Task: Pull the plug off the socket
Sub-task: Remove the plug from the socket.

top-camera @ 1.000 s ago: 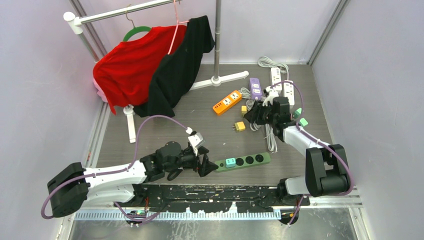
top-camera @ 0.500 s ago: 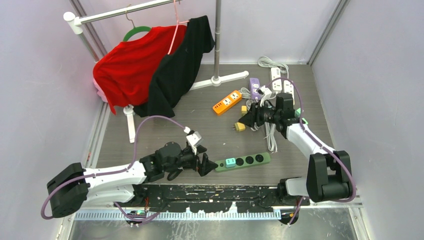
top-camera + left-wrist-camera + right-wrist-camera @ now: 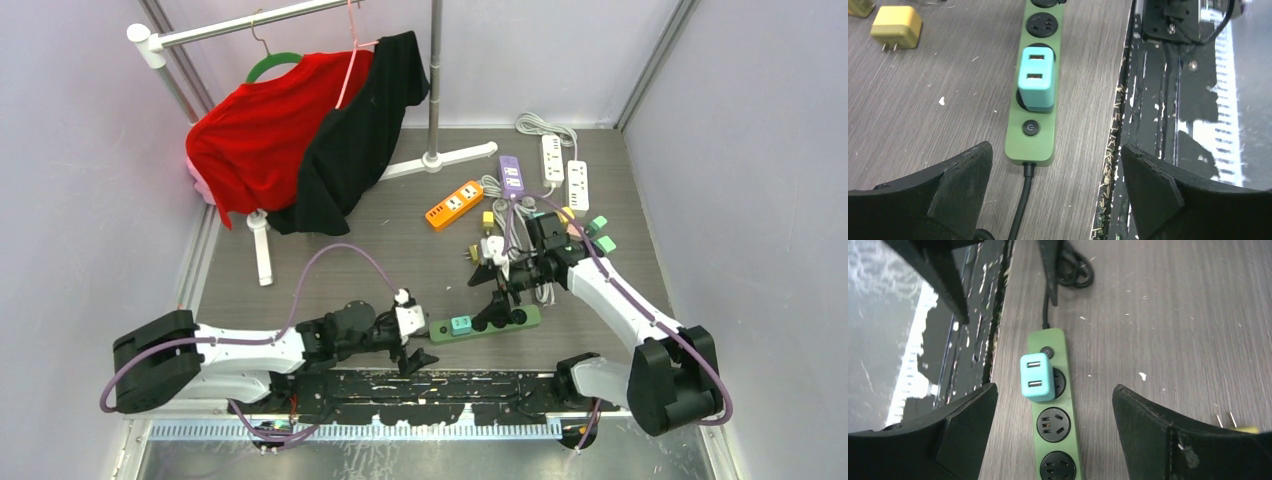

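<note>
A green power strip, the socket, lies near the table's front edge. A teal plug sits in its outlet closest to the power button. My left gripper is open, low at the strip's cable end, with only the black cable between its fingers. My right gripper is open above the strip's empty outlets, its fingers straddling the strip. Neither touches the plug.
A yellow plug lies loose beyond the strip. Orange, purple and white strips and loose plugs sit at the back right. A rack with red and black garments stands back left. A black rail borders the front edge.
My right arm swung from the back cluster of strips down to the green strip and its jaws opened wide. My left arm drew back toward the front edge.
</note>
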Motion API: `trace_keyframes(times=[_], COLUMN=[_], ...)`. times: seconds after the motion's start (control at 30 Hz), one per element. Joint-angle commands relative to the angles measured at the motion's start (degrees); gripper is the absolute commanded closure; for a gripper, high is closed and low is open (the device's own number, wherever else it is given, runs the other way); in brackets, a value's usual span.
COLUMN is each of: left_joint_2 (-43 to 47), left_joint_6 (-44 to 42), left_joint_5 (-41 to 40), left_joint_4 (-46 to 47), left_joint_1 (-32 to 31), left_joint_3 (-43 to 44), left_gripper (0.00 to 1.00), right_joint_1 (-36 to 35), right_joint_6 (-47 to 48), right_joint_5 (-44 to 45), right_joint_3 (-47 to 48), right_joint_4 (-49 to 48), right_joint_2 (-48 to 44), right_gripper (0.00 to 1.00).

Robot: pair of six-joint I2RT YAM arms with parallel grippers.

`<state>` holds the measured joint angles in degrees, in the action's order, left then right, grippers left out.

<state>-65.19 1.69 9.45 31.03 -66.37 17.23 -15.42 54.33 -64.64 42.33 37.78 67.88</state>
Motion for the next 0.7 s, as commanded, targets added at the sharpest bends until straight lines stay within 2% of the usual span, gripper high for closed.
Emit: trace_keyframes(times=[0.0,0.17,0.23,0.4,0.5,0.67], left_joint_2=[-3.7,-11.0,-13.5,-18.5,-20.1,-21.5], left_joint_6=[-9.1,-9.8,-9.6,-8.5,-7.8,-6.9], left_joint_5=[-3.8,-4.3,-4.8,-7.2,-8.2,-8.6], left_joint_4=[6.9,11.6,12.5,15.8,17.2,18.1], left_joint_1=[-2.4,-2.5,-2.5,-2.5,-2.5,-2.5], left_joint_3=[0.7,1.9,3.0,4.5,4.6,5.0], left_gripper=[0.02,0.02,0.03,0.09,0.12,0.23], right_joint_1=[-3.6,-7.6,-8.9,-13.3,-15.0,-16.9], right_joint_6=[24.5,20.2,19.7,19.6,18.0,15.4], right_joint_5=[1.5,6.5,7.2,9.8,11.4,13.7], right_joint_3=[0.7,-1.5,-2.0,-3.1,-3.4,-3.7], right_joint_4=[11.8,4.6,3.7,1.5,-0.5,-3.5], right_joint_2=[-0.4,-1.1,-0.6,0.5,1.8,3.1], right_gripper=[0.10,0.13,0.17,0.32,0.37,0.44])
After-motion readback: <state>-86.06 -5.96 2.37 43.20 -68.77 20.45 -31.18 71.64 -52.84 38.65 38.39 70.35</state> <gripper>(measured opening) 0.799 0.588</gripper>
